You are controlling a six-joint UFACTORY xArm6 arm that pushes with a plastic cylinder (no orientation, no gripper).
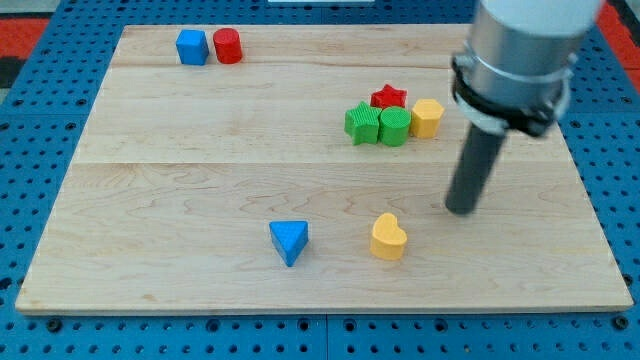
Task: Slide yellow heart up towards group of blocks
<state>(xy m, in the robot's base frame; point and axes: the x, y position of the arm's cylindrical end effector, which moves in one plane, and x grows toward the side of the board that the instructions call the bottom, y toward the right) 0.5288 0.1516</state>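
Right now the yellow heart (388, 237) sits low in the middle of the wooden board (200, 130), near the blue triangle (289, 241). The group waits up right: green star (362, 123), green round block (394, 126), red star (388, 97), yellow block (427, 117). My tip (461, 209) stands to the heart's right, not touching. It probably needs to get below the heart to push up. There are no jaws, only a rod.

Pale wooden board (200, 140); blue pegboard surround (40, 80)
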